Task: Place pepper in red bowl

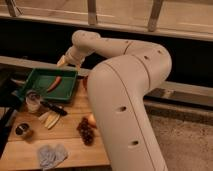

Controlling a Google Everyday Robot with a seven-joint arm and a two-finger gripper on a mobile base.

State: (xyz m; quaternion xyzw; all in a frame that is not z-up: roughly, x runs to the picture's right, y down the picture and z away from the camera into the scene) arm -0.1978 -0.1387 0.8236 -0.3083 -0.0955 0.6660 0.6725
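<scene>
The robot's white arm [125,100] fills the middle of the view and hides everything on the wooden table [70,150] to the right of the green tray [35,80]. The gripper [63,61] hangs just above the tray's far right corner. Its jaws are spread wide, with nothing between them and touching nothing. The pepper [55,83] lies loose inside the tray, right of its centre and slanted, below the gripper and apart from it.

A reddish sliver [85,82] shows at the arm's edge just right of the tray. It may be the red bowl, but too little shows to be sure.

In front of the tray lie a grey-blue cloth [51,154] at the table's near edge, a bunch of dark grapes [86,131] with a peach-coloured fruit [92,119] half hidden by the arm, a glass jar [33,101], a black-handled knife [52,107], pale yellow slices [50,119] and a small tin [22,131]. The tray's left end is in shadow.
</scene>
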